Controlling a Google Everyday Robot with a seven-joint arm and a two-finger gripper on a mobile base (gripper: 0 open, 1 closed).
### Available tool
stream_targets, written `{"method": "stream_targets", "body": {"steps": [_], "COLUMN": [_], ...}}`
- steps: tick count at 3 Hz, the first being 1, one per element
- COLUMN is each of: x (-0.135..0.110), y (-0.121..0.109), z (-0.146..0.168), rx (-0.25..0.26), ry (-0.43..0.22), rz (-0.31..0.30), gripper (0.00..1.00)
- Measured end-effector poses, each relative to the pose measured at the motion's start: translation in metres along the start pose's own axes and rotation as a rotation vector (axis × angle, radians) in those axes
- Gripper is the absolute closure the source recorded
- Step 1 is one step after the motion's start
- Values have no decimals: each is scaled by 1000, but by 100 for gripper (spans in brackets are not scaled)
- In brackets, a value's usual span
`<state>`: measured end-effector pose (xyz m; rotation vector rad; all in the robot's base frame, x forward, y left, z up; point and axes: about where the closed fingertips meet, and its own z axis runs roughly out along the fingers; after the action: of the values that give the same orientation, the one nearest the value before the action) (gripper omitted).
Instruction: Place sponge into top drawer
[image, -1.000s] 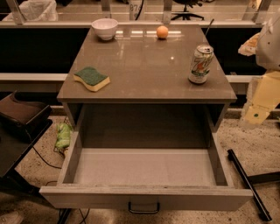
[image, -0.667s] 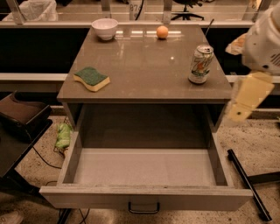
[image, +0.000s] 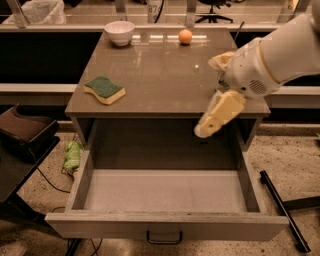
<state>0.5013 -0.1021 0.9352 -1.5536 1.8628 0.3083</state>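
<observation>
Sponge (image: 104, 89) on left of cabinet top (image: 165, 75), top drawer (image: 165, 227) pulled open, claw (image: 211, 121) above its right rear

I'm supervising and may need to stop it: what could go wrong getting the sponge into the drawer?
The hand hangs by the right front edge of the tabletop, over the open top drawer; swinging toward the sponge, it might clip that edge. The sponge lies near the left front corner, so a poor grasp could nudge it off.

The white arm (image: 285, 47) reaches in from the right, wrist (image: 246, 75) bent downward; its pale pincer (image: 206, 127) angles down-left, hanging right of centre.
</observation>
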Motion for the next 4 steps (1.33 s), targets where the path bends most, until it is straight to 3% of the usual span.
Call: {"method": "stream_targets", "body": {"steps": [1, 2, 3, 4], "x": [-42, -83, -80, -90], "y": [-6, -13, -14, -44], "z": [29, 28, 26, 45], "rx": [28, 70, 74, 139], "ry": [-246, -365, -359, -348], "rz": [3, 7, 15, 100], "gripper": [0, 0, 0, 0]}}
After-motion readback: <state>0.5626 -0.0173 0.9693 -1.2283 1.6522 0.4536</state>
